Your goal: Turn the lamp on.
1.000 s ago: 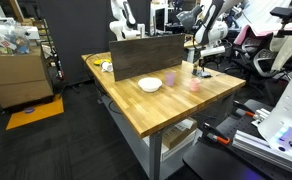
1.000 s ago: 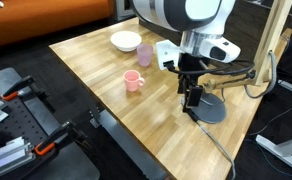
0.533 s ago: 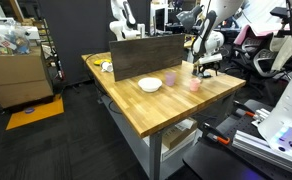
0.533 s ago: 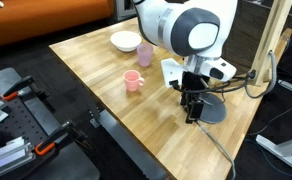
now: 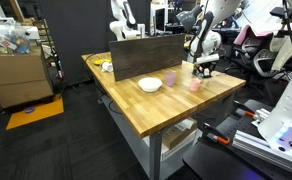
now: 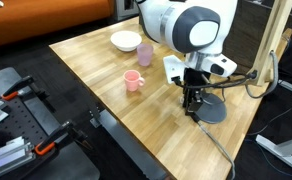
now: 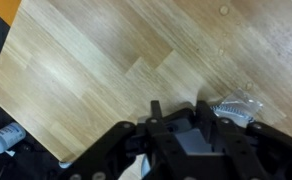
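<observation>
Exterior view: the lamp (image 6: 218, 110) stands near the edge of the wooden table (image 6: 96, 62), its dark base flat and its tan arm rising behind. My gripper (image 6: 193, 106) has come down over the last second and its tips now sit at the base's near rim. I cannot tell whether they are touching it or just above, but my jaws are partly open and closing. I judge the switch press is next. The pink cup (image 6: 133, 81) stands well apart.

wooden table (image 6: 94, 62) holds a white bowl (image 6: 125, 41), a pink mug (image 6: 133, 81) and the lamp (image 6: 217, 112).
</observation>
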